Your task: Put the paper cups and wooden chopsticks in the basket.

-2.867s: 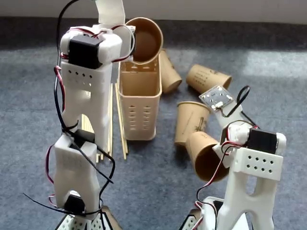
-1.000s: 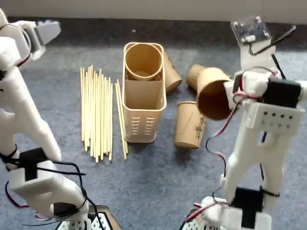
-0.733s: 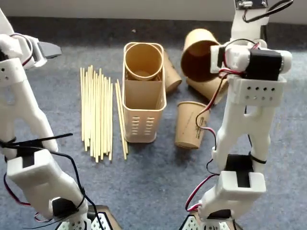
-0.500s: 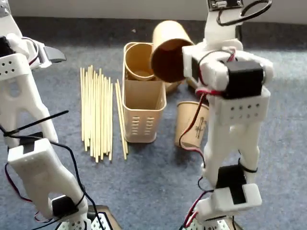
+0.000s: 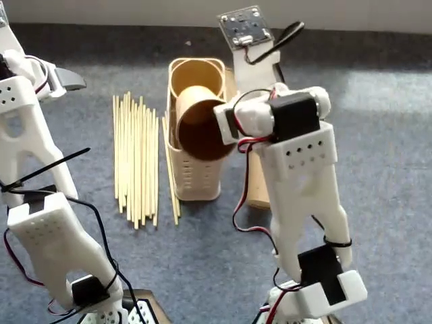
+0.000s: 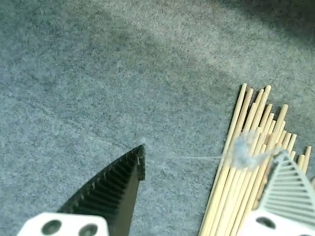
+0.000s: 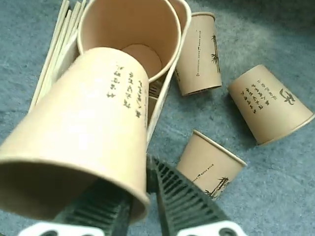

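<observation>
Right gripper (image 7: 150, 164) clamped on rim of tilted paper cup (image 5: 199, 128) over basket (image 5: 196, 182), second cup (image 7: 123, 24) upright in basket's far compartment, three loose cups (image 7: 197, 54) beside it on grey surface (image 5: 378, 155), left gripper (image 6: 211, 152) spread wide above ends of wooden chopsticks (image 5: 135, 162).

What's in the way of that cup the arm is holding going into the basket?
Nothing visible. The right end effector holds the paper cup tilted just above the basket, over its near compartment. Another cup already fills the far compartment, and the near one is mostly hidden beneath the held cup.
</observation>
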